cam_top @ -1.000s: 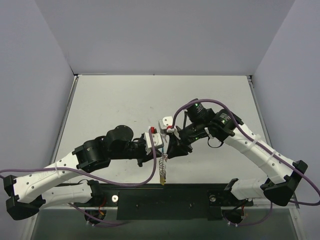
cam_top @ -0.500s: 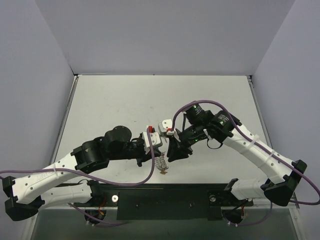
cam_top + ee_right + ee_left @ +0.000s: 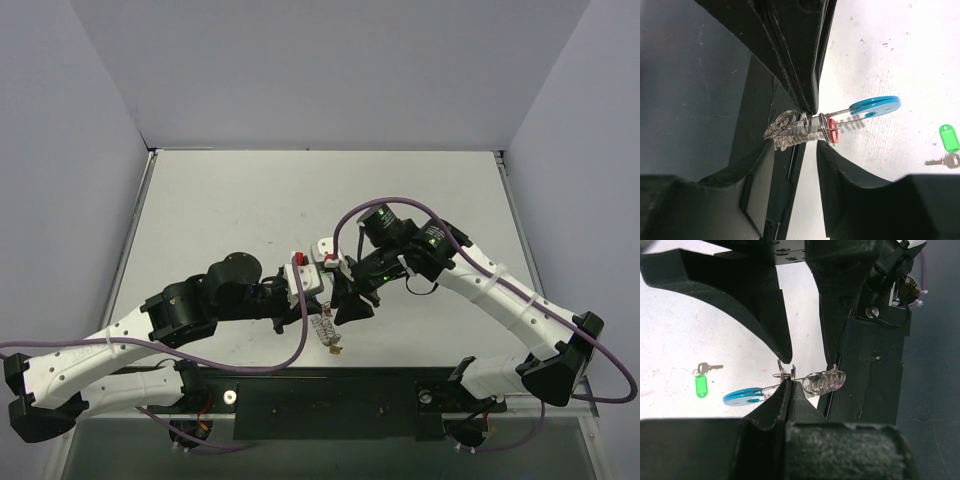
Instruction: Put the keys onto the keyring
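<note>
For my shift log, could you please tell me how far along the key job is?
Done: nothing; no key is visibly on the keyring. In hand: the left end effector pinches the keyring, with the right end effector flanking its coil. Remaining: the green-tagged key lies loose on the table, yet to be threaded.

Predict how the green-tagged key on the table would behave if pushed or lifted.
Probably light: the green-tagged key looks tiny beside the keyring. Lying flat on the table, it would likely slide, not roll. Lifted by its tag, the key would probably dangle.
</note>
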You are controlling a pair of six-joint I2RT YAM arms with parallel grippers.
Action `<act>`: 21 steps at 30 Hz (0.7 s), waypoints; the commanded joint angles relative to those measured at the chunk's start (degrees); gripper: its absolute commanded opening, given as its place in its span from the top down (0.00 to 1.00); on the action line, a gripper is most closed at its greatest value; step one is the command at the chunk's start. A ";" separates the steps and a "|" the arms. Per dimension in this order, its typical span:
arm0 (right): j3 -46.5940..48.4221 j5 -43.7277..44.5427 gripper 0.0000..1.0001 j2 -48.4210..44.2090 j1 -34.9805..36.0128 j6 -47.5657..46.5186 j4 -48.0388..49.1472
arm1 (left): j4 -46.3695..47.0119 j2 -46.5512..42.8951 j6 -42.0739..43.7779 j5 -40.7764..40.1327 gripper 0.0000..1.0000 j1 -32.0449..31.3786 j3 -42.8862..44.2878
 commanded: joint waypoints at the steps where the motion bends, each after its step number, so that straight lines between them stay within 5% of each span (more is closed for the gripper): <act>1: 2.16 -0.36 0.61 0.92 0.49 0.51 0.10 | 5.66 -1.29 -1.03 0.55 1.00 -0.37 0.56; 10: 4.27 -3.61 0.46 1.98 0.31 -0.71 -1.21 | 6.18 -1.29 -1.56 0.47 1.00 -0.90 0.04; 21: -2.06 -8.00 0.34 -8.91 -7.94 -7.92 -5.70 | 8.56 -3.05 -2.61 -0.06 1.00 -1.07 -3.04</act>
